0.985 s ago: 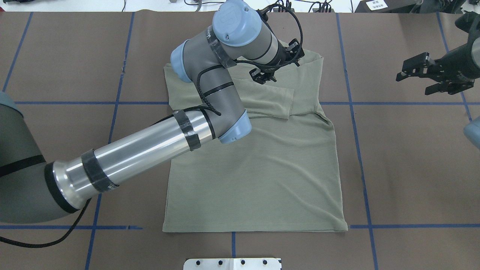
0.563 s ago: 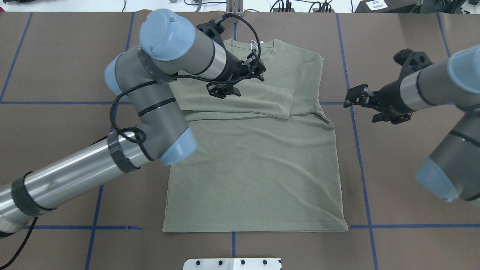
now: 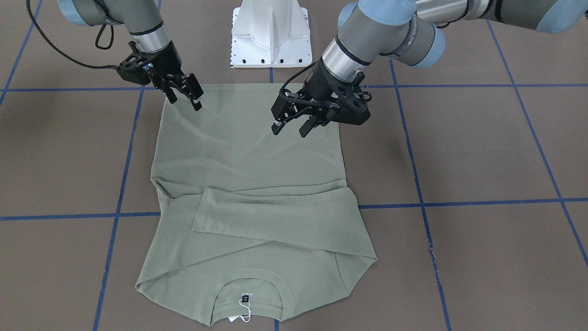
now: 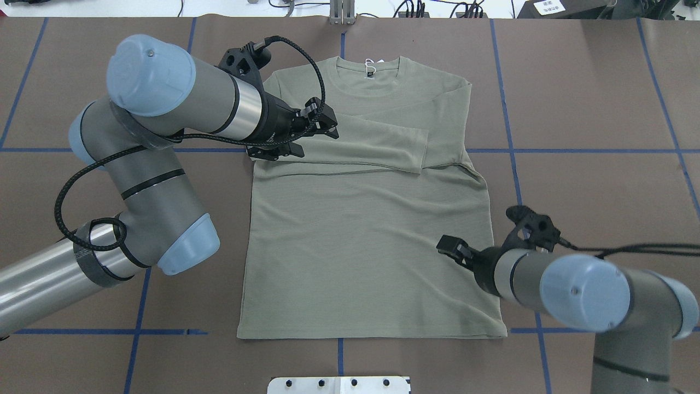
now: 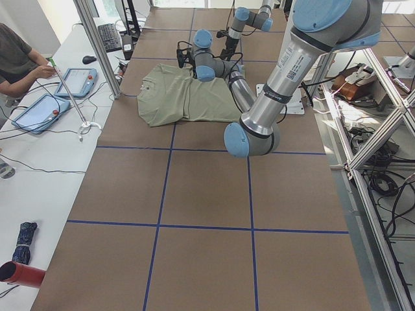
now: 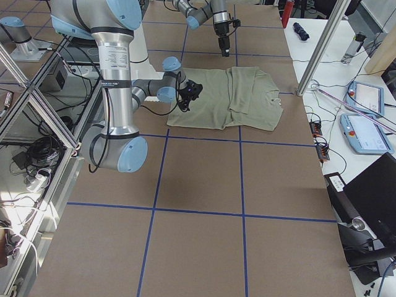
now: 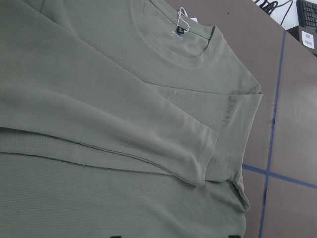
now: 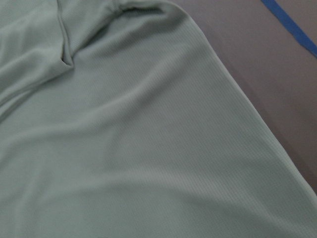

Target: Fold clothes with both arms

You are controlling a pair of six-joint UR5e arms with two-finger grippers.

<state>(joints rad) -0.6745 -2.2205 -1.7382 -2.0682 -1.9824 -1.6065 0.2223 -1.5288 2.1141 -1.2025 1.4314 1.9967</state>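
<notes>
The sage-green long-sleeved shirt (image 4: 372, 235) lies flat on the brown table, collar (image 4: 372, 68) at the far side and hem toward the robot. One sleeve (image 4: 383, 145) is folded across the chest. A white hang tag (image 3: 245, 315) shows at the neck. My left gripper (image 4: 314, 139) hovers open above the shirt's left shoulder area and holds nothing; in the front view this left gripper (image 3: 290, 128) has its fingers spread. My right gripper (image 4: 456, 251) is open over the shirt's near right part, close to the side edge. The front view shows the right gripper (image 3: 186, 101) empty by the hem corner.
The white pedestal base (image 4: 339, 384) sits just beyond the hem at the near table edge. Blue tape lines (image 4: 601, 150) grid the brown cover. A person (image 5: 19, 61) sits at a side desk with tablets (image 5: 78, 81), off the far end.
The left gripper drew back to the left, from the chest centre to the shirt's left side. The right arm swung in from the far right down to the shirt's near right part. Both stayed open.
</notes>
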